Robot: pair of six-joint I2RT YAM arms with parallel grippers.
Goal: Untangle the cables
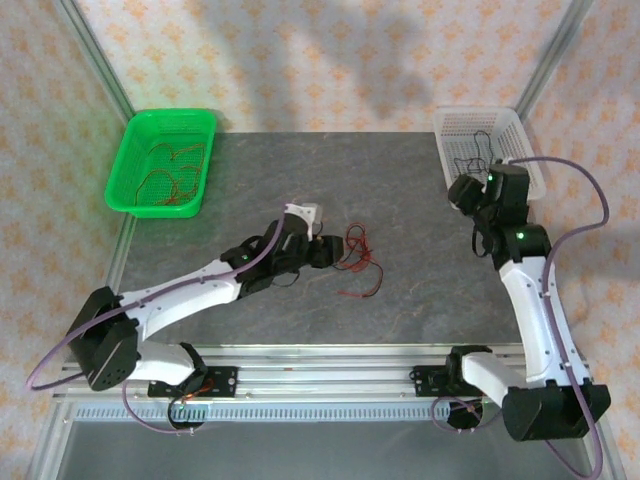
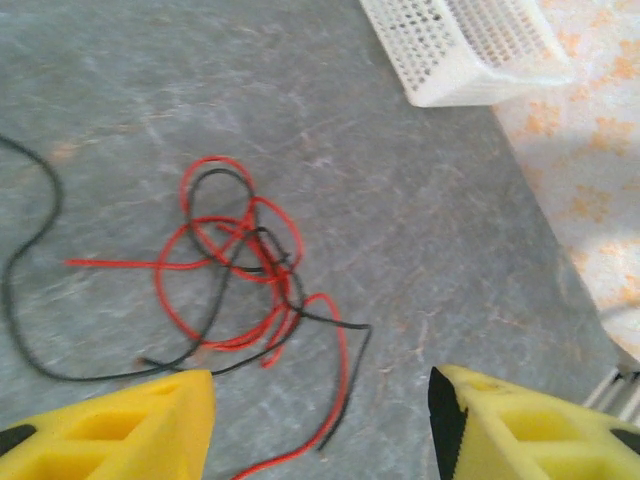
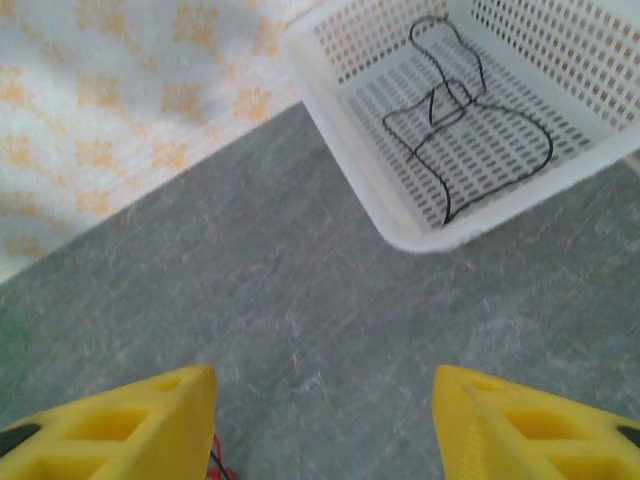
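A tangle of thin red and black cables (image 2: 240,270) lies on the grey table just ahead of my left gripper (image 2: 320,425). Its yellow fingers (image 2: 150,425) stand apart, open, and loose red and black wire ends trail on the table between them, not held. From above, the tangle (image 1: 355,258) sits at mid-table, just right of the left gripper (image 1: 322,250). My right gripper (image 3: 325,425) is open over bare table, close to the white basket (image 3: 400,225). In that basket lies one black cable (image 3: 470,130). In the top view the right gripper (image 1: 463,192) hovers beside the basket (image 1: 450,125).
A green basket (image 1: 125,165) at the back left holds red cables (image 1: 172,172). The white basket's corner (image 2: 470,60) is far ahead in the left wrist view. A long black wire (image 2: 20,290) loops off to the left of the tangle. Aluminium frame posts stand at the table's back corners.
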